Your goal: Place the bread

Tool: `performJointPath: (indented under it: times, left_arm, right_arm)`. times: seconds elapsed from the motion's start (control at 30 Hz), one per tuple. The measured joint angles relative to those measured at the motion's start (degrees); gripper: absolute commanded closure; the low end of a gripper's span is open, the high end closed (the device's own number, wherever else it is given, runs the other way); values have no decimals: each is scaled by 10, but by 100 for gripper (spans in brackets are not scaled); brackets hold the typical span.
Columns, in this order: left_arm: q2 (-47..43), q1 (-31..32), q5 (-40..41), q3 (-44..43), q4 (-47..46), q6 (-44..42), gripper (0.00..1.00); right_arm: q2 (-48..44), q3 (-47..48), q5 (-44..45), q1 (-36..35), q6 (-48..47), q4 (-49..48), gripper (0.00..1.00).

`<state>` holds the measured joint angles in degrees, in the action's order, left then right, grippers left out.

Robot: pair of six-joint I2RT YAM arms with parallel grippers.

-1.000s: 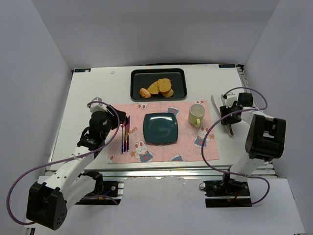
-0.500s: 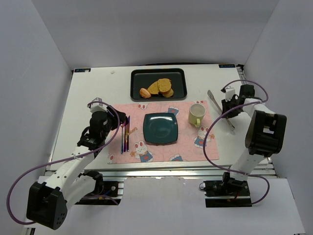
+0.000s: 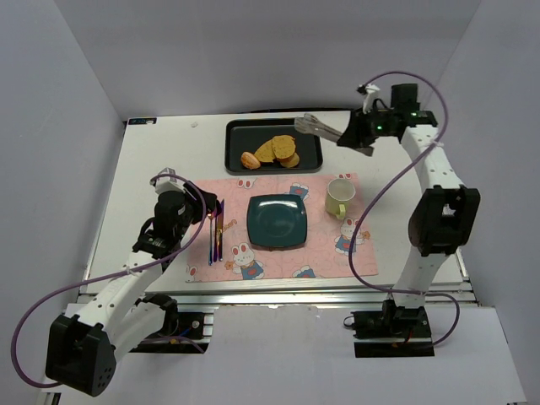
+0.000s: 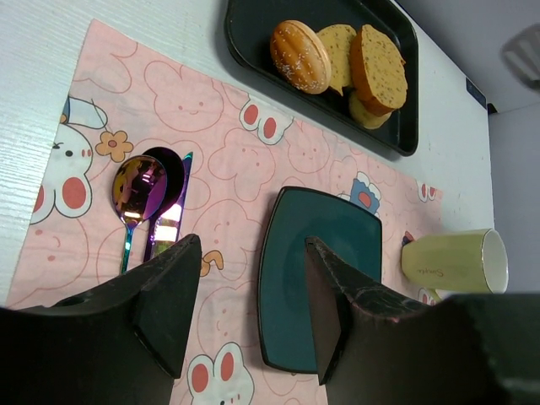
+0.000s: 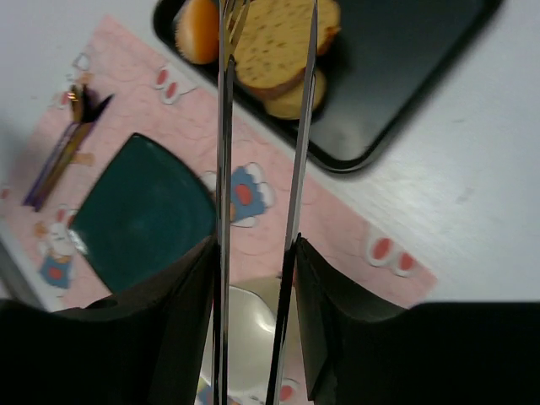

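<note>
A pink mat (image 3: 316, 253) with bunnies on it lay flat on the white table (image 3: 169, 152). A pale yellow cup (image 3: 339, 197) stood upright on the mat's right side. On its left side, a shiny purple spoon (image 4: 139, 184) and a knife (image 4: 166, 226) lay close together.

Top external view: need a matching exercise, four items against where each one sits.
Items:
1. bread
2. teal plate
3. mug
4. tongs

Places:
A. held in the right gripper
B. in the black tray
C. middle of the placemat, nothing on it
D. on the placemat, right of the teal plate

Pairs: 1-B, 2-C, 3-D, 4-A
</note>
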<state>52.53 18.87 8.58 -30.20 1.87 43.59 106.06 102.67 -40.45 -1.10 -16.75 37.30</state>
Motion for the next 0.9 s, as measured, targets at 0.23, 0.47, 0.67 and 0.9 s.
performJointPath:
  times: [0.23,0.47,0.67,0.9]
  left_arm:
    - [-1,0,2,-9,14,10,39]
    - [-1,0,11,-17,18,19,39]
    - [12,0,12,-21,21,20,39]
    - [25,0,12,-26,20,20,39]
  right_arm:
    - [81,-5,-20,-67,151,-26,54]
    - [102,-5,-9,-67,237,-73,55]
    - [97,-21,7,-64,260,-111,56]
    - [94,-58,49,-65,275,-118,56]
